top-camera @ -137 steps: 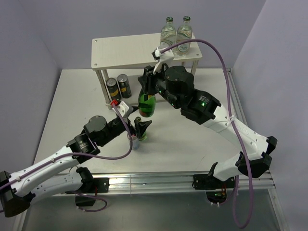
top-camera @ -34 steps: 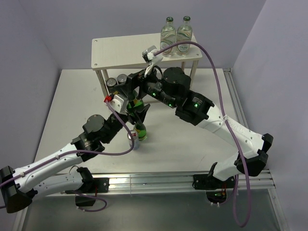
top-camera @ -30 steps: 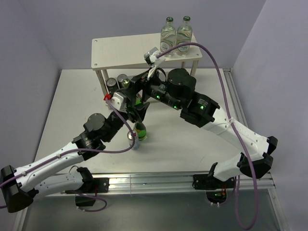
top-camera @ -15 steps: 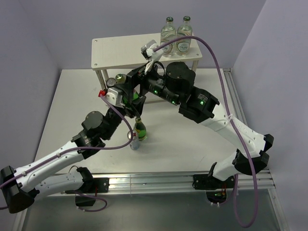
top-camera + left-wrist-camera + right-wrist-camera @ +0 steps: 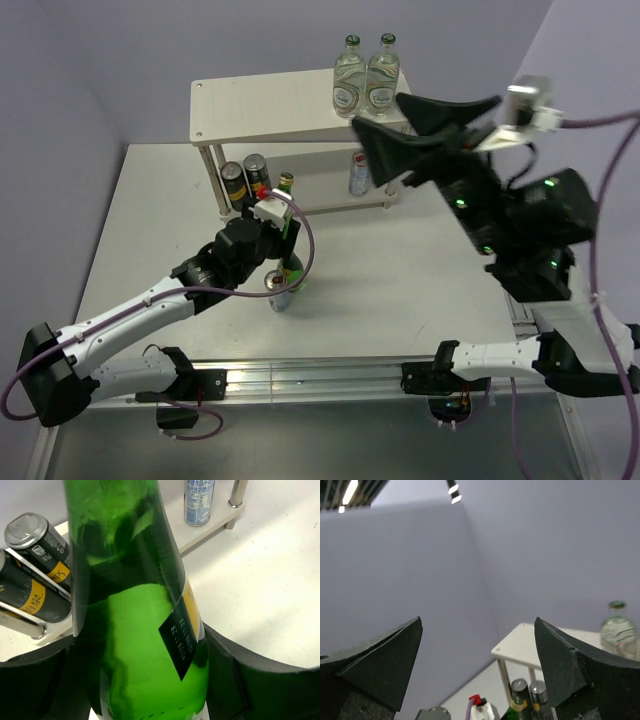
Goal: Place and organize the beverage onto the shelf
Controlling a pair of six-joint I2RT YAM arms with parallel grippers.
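Two drinks nearest the bases, unshelved on the table (image 5: 150, 220): a silver can (image 5: 276, 289) and, seemingly touching it at its one o'clock, a green bottle (image 5: 292, 270). Just beyond, at twelve o'clock, a second green bottle (image 5: 140, 645) clamped in the left gripper (image 5: 135, 680), not yet on the shelf (image 5: 260, 100). Farther back, on the lower tier: two dark cans (image 5: 232, 185) left, one pale can (image 5: 359, 172) right. On top, far right, two clear bottles (image 5: 348, 75). High at two o'clock, right gripper (image 5: 380, 112), jaws wide apart, empty. Five placed, three to go.

泉 on yellow band of dark can (image 5: 31, 598), green bottle (image 5: 142, 650) label unreadable (turned sideways), silver can (image 5: 198, 501) print too small
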